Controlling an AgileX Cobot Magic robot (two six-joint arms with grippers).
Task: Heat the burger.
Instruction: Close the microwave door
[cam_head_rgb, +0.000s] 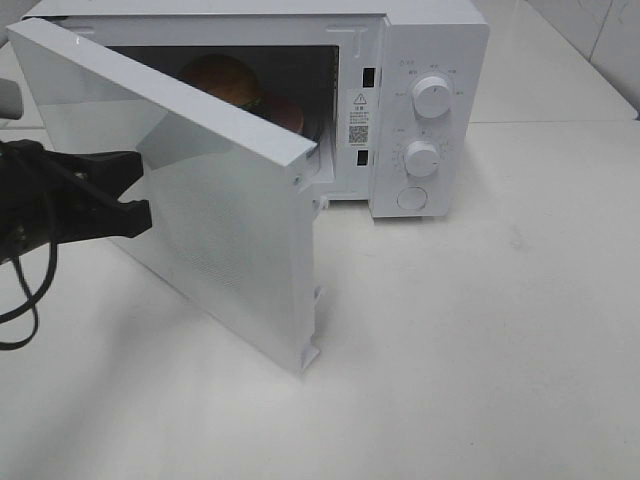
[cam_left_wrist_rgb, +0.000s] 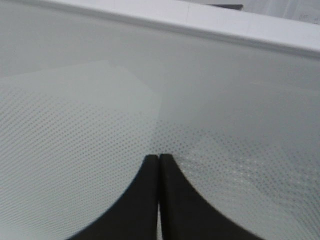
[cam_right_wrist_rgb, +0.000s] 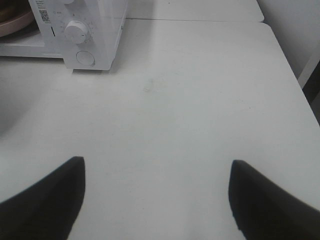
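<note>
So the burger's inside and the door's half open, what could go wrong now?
The shut left gripper has only its narrow tips at the smooth door, so it might slide off and leave the door ajar. A hard push could also shift the whole microwave on the table.

half-open door (cam_head_rgb: 205, 190) partly bars the microwave (cam_head_rgb: 425, 45) mouth

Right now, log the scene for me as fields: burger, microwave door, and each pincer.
burger: inside the microwave
door: partly open, swung outward
left pincer: shut, tips at the door's outer face
right pincer: open, empty, above the table
task state: burger loaded, door not yet closed
</note>
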